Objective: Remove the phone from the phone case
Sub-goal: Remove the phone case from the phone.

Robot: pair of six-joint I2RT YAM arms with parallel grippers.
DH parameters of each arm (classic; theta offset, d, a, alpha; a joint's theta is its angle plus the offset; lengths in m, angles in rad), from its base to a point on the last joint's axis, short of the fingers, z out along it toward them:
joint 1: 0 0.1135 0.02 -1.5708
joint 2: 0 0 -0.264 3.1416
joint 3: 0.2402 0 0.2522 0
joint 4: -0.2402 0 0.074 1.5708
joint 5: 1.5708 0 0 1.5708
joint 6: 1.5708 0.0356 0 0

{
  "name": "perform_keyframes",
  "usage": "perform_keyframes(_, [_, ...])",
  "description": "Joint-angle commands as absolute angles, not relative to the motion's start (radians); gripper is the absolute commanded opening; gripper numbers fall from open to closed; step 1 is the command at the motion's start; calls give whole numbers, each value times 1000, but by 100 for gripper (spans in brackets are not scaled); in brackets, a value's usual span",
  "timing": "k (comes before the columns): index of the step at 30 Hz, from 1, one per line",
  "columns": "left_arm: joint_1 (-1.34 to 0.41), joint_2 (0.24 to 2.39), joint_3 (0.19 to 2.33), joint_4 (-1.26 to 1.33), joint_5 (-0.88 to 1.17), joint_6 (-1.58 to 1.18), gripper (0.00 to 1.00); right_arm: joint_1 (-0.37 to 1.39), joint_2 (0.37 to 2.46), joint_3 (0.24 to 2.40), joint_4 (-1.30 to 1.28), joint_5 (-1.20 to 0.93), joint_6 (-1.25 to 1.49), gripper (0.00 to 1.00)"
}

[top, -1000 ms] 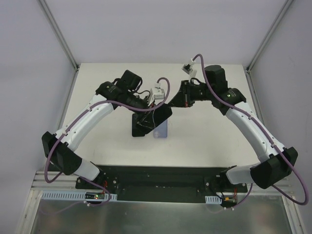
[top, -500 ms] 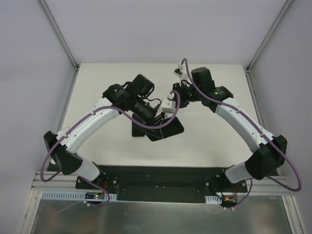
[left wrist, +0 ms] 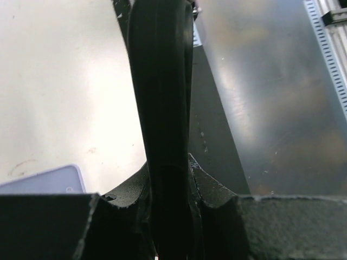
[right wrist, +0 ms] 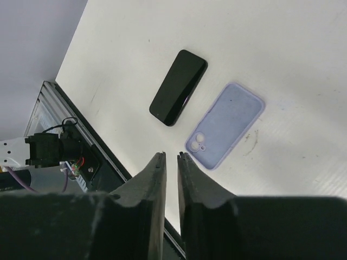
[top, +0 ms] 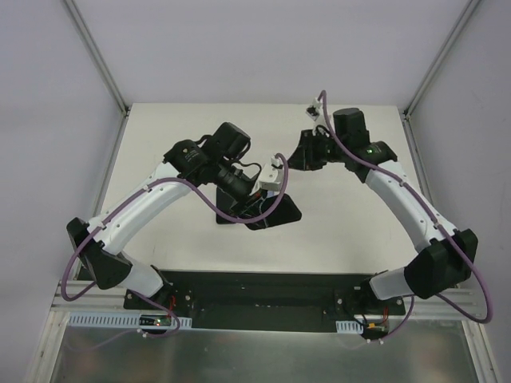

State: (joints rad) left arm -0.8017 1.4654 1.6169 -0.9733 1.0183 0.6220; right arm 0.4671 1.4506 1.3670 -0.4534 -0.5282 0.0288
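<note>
phone: black, lies flat and bare on the table, toward the near edge, about midway between the left and right edges. lavender case is just beside it on the right-edge side, small gap, not touching. The case is open side up and looks empty, with pale table showing through the camera holes. So for this pair, extraction reads as done.

Handling, my read: the phone is stiff, glossy, slippery and dense for its size. Flat on the table there's no lip to get under, so pinch across the two long edges near mid-length, not on the glass faces. The case looks soft and light; it'll flex at the corners and slide if nudged.

left tool: pinching a dark slab by one end, edge-on to its wrist cam and held above the table. From above it hides the case. Can't tell what the slab is. It could be another cased phone, but that's only a guess.

right tool: fingers nearly pressed together, thin slit, nothing between them. It hangs high toward the far-right side, well apart from the phone.
</note>
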Motion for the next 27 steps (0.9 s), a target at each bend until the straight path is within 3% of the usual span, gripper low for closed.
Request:
perform_keyframes(1, [-767, 1411, 1588, -953, 960, 667, 0, 414, 1307, 1374, -486, -658, -83, 33])
perform_keyframes(2, [-759, 1407, 1580, -953, 948, 667, 0, 408, 1277, 1379, -511, -681, -121, 56])
perform_keyframes(9, [-746, 1401, 1556, -930, 838, 626, 0, 390, 1198, 1460, -633, -839, -210, 72])
perform_keyframes(19, [-746, 1407, 1552, -864, 804, 537, 0, 393, 1241, 1427, -482, -1074, -72, 76])
perform_keyframes(27, [-747, 1427, 1571, -833, 838, 468, 0, 422, 1253, 1388, -445, -1085, -66, 75])
